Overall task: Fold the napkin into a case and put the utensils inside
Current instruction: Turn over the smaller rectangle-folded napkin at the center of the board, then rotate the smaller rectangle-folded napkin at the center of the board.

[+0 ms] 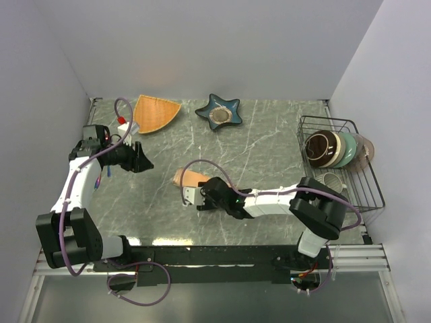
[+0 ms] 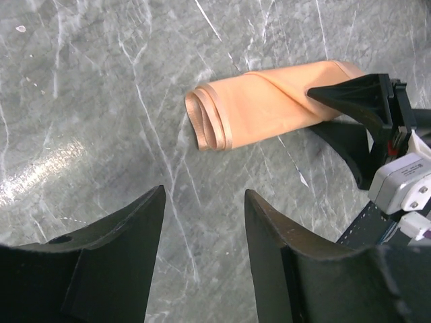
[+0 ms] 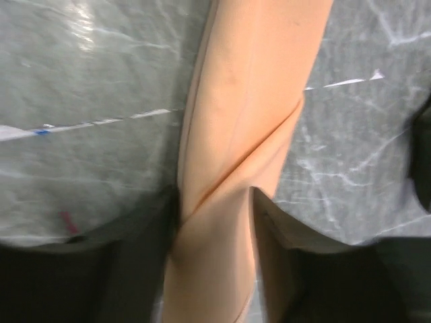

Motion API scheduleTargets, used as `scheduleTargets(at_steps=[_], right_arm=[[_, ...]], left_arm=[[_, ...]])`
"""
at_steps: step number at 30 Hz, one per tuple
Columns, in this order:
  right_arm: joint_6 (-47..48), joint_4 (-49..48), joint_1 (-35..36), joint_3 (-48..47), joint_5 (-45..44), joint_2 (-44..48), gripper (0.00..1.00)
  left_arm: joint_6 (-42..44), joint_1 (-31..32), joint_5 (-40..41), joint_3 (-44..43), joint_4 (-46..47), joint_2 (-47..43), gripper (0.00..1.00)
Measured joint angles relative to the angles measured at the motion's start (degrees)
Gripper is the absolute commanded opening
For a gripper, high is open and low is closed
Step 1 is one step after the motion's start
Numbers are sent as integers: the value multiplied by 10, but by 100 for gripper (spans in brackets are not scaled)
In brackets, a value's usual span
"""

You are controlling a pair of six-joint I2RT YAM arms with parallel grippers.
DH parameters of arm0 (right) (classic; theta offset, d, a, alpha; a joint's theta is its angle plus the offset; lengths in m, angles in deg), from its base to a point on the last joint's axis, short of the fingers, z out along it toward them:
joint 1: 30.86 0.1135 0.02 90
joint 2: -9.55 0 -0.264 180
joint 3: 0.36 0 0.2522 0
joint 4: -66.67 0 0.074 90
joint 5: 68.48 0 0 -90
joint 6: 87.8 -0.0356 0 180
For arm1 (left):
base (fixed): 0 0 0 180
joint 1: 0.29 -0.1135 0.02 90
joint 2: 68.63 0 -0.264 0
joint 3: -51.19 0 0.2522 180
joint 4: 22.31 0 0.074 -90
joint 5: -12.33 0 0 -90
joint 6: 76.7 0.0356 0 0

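**Two arm bases (image 1: 74, 239) near the camera, one rolled napkin (image 1: 187, 177) beyond them**

Top view: from its base, the right arm reaches to the left over the grey marble-pattern table (image 1: 269, 145). The right claw (image 1: 190, 188) meets the napkin there. The napkin is a short peach-orange roll lying near the middle of the table. The left claw (image 1: 140, 163) hangs to the left of the roll, well apart from it. At the far edge lie an orange fan-shaped dish (image 1: 156, 112) and a teal star-shaped dish (image 1: 218, 113). At the right side, a wire rack (image 1: 372, 192) holds several bowls (image 1: 322, 148) standing on edge and a mug (image 1: 331, 180).

Left wrist view: the two dark fingers (image 2: 128, 259) of the left claw (image 2: 205, 242) fill the bottom of the picture. They are spread wide, and only bare table shows between them, so this claw holds nothing. Beyond them lies the napkin (image 2: 262, 108), with its layered spiral end pointing left. Its other end sits between the black fingers (image 2: 357, 97) of the right claw (image 2: 313, 111).

Right wrist view: the napkin (image 3: 249, 101) runs from the top edge down between the two fingers (image 3: 283, 262) of the right claw (image 3: 212, 229). The fingers are half open, on both sides of the cloth. The roll becomes narrower at this place, and a diagonal crease crosses it just above.
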Motion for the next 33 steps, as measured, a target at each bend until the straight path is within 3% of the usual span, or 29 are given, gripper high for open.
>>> scheduleTargets(at_steps=[6, 9, 12, 16, 19, 25, 33], right_arm=[[-39, 63, 24, -21, 3, 16, 90], [-81, 144, 26, -69, 35, 41, 91], [-131, 226, 19, -137, 89, 78, 82], [-179, 304, -31, -198, 178, 135, 52], [-189, 349, -89, -197, 210, 167, 40], [-185, 404, -139, -125, 218, 154, 38], [-191, 409, -139, -109, 233, 71, 38]], left_arm=[[6, 0, 0, 0, -13, -10, 50], [8, 0, 0, 0, -14, -10, 45], [10, 8, 1, 0, -14, -9, 39], [4, 46, 12, 0, -10, 10, 31], [-10, 83, 19, 0, -2, 37, 30], [-67, 163, 24, 0, 30, 115, 25], [-106, 198, 50, -5, 48, 212, 22]])
